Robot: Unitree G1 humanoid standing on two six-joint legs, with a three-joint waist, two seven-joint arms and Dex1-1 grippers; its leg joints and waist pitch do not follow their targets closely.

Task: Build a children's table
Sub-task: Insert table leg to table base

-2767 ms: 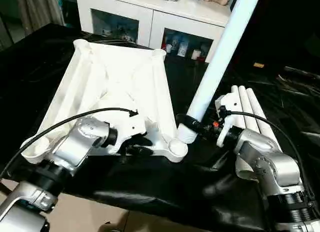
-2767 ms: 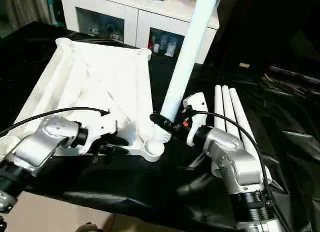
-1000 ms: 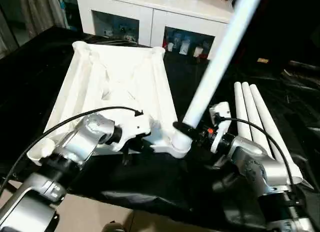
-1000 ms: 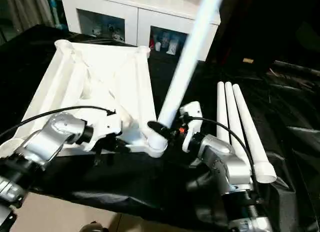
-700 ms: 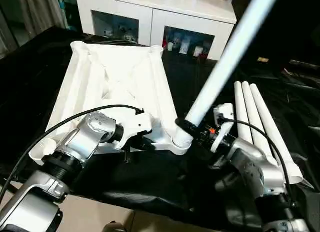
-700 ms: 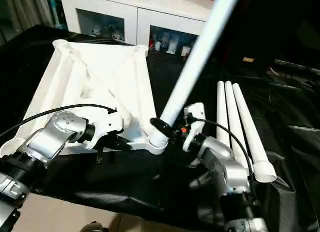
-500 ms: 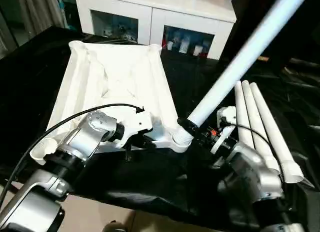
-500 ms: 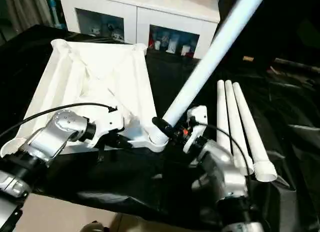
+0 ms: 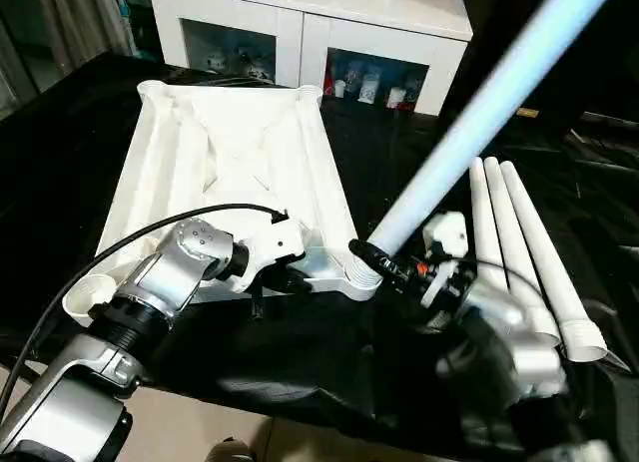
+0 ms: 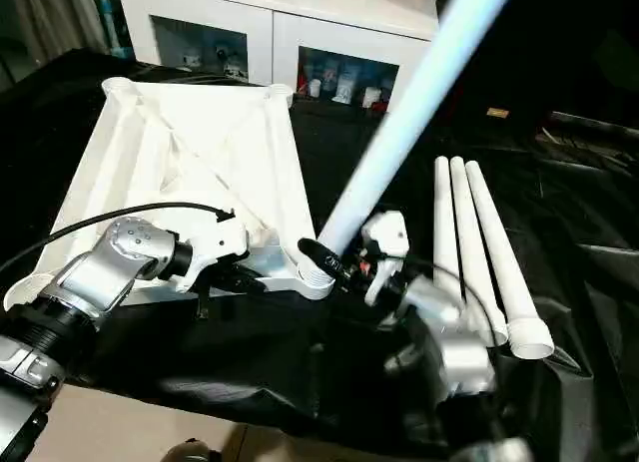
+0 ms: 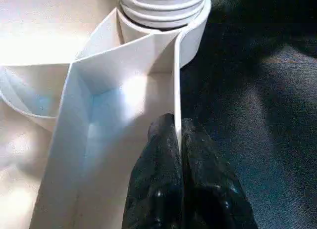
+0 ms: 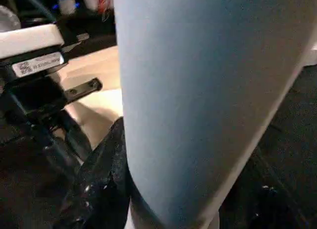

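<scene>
While the left hand (image 11: 176, 135) is pinching the rim of the upturned white ribbed plastic tabletop (image 9: 230, 173) lying on the black-draped worktop (image 9: 60, 153), the right hand (image 9: 371, 265) is clamping a long white tubular leg (image 9: 469, 123), tilted in the near corner socket (image 9: 354, 279).

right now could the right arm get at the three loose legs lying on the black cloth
Probably not yet. The right pincer is shut on the leg it is seating in the tabletop's corner socket. The three loose legs lie just beside that arm, unobstructed, once it lets go.
</scene>
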